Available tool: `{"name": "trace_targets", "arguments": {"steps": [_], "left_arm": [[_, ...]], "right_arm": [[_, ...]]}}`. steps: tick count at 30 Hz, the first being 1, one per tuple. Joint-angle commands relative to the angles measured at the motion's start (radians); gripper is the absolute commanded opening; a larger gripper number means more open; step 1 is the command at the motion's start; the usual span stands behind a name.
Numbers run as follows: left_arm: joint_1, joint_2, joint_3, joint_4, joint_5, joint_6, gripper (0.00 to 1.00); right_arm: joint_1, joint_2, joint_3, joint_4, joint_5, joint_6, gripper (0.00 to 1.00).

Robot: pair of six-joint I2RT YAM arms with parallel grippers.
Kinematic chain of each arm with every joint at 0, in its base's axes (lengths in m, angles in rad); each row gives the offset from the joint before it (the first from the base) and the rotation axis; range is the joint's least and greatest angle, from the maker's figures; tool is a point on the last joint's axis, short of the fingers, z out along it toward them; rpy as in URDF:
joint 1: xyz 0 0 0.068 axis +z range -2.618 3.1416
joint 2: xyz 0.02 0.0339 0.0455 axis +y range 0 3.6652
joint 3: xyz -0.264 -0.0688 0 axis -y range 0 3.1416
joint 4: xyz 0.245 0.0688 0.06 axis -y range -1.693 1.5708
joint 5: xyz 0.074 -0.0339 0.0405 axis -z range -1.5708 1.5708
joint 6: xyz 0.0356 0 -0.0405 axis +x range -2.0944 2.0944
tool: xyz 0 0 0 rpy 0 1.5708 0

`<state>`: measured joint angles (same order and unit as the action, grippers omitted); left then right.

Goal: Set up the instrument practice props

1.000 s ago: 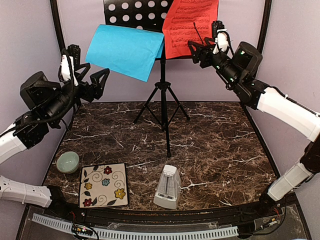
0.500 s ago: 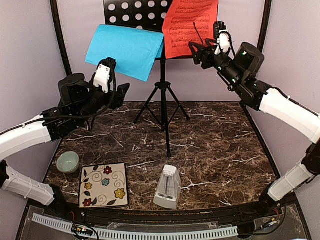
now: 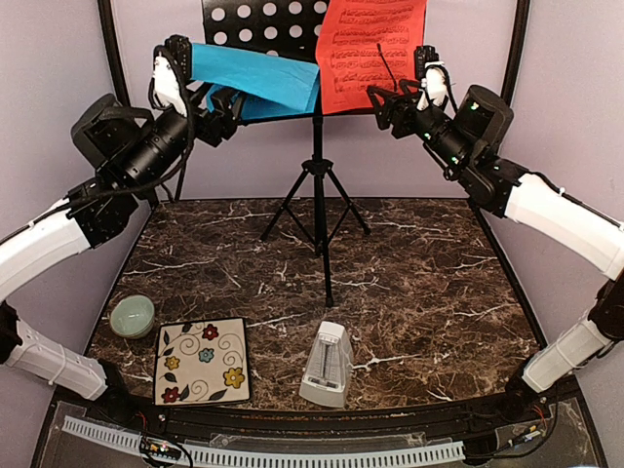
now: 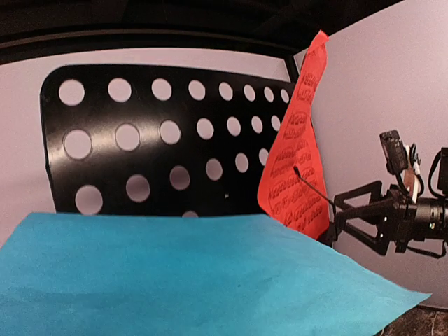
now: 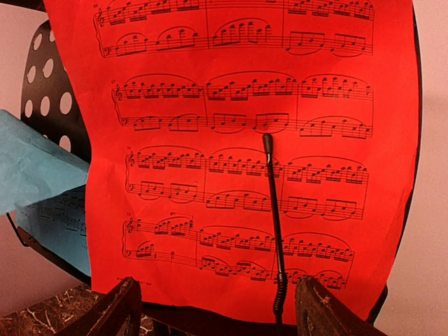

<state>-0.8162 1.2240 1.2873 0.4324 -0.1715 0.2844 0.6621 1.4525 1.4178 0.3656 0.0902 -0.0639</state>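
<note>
Right now I am holding my left gripper [image 3: 216, 101] up under the blue sheet [image 3: 261, 78] at the left side of the music stand [image 3: 263, 21]. The paper is draping over my fingers but not hiding them, and they are partly open. My right gripper [image 5: 220, 313] is hovering before the stand's right side, fingers spread wide and gripping nothing. It is facing the red sheet [image 5: 238, 140], which is leaning on the desk behind a thin black rod [image 5: 274, 224]. The white metronome [image 3: 327, 366] is standing in front of the stand's tripod feet, well apart from both grippers.
</note>
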Motion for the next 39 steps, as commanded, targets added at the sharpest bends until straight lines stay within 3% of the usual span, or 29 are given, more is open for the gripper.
{"name": "trace_targets", "arguments": {"steps": [1,9,15,25,39], "left_arm": [[0.001,0.077,0.128,0.048,0.082,0.036,0.68],[0.001,0.270,0.444,-0.012,0.122,0.062,0.70],[0.002,0.379,0.604,-0.052,0.115,0.083,0.70],[0.002,0.320,0.488,-0.020,0.109,0.076,0.69],[0.002,0.265,0.396,-0.013,0.085,0.075,0.69]], "right_arm": [[-0.001,-0.020,0.000,0.043,0.000,0.019,0.76],[0.004,0.005,0.040,0.057,-0.014,0.043,0.75],[0.053,0.062,0.145,0.047,0.068,0.013,0.70],[0.140,0.210,0.379,0.060,0.263,-0.049,0.66],[0.243,0.387,0.581,0.135,0.424,-0.126,0.79]]}}
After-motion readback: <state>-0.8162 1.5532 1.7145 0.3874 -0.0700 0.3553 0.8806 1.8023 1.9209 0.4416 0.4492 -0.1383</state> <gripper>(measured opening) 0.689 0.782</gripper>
